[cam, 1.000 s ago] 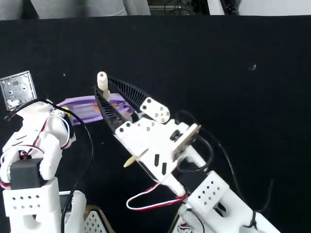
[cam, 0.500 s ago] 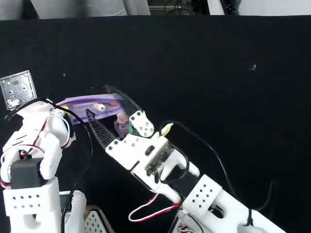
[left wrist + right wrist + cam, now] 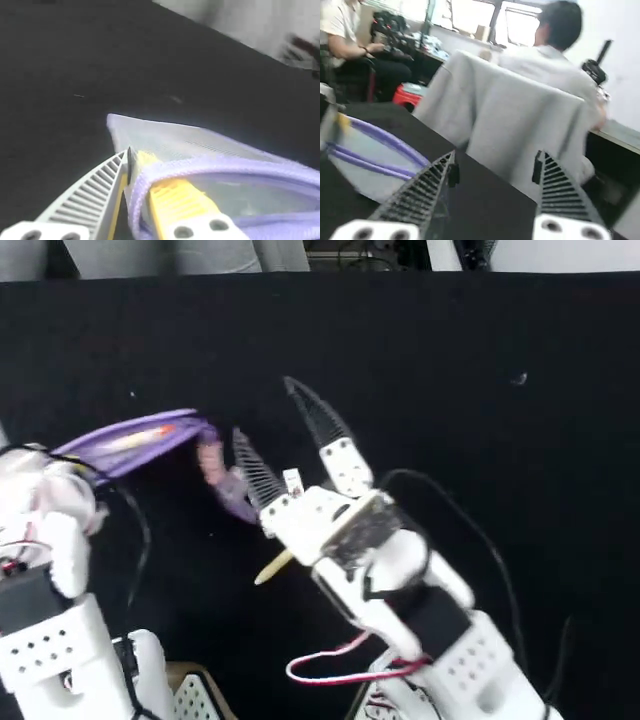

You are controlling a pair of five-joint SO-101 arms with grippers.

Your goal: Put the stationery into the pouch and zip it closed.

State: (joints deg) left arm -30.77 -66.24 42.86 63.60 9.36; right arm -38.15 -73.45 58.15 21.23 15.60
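Left claw (image 3: 134, 159) clamps the pouch (image 3: 130, 438) rim, pouch long axis runs across the table (image 3: 480, 360), free end pointing at the right claw (image 3: 264, 410), which gapes wide, empty, just beside it.

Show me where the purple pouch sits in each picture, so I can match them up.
High view: the pouch is at the left, to the left of the open right hand.
Left wrist view: the pouch is up close, clamped in the left hand.
Right wrist view: the pouch lies farther off, to one side of the right hand.
Shared landmark: the black table.
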